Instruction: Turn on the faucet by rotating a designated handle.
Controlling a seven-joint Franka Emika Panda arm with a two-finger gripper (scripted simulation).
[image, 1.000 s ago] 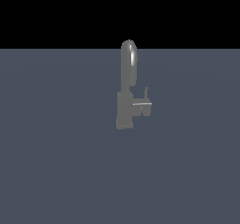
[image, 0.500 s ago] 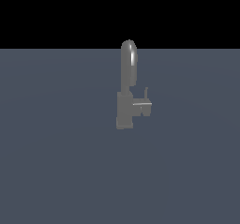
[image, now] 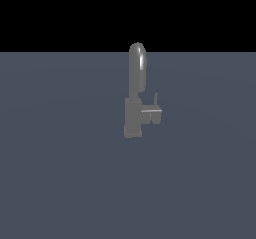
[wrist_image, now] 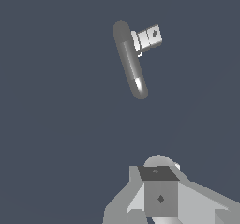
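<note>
The grey faucet [image: 133, 117] stands upright on the flat grey floor, with its tall arched spout [image: 137, 68] above a blocky base. The handle [image: 152, 114] is a short stub toward the exterior view's right, ending in a small block with a thin upright lever [image: 156, 99]. The wrist view looks down on the spout [wrist_image: 130, 61] and the handle block [wrist_image: 149, 37]. My gripper [wrist_image: 159, 196] shows only in the wrist view, well apart from the faucet. Its fingers read as one block with no gap, holding nothing. The arm is out of the exterior view.
The plain grey floor [image: 60, 183] spreads around the faucet to a black background beyond its far edge. No other objects show.
</note>
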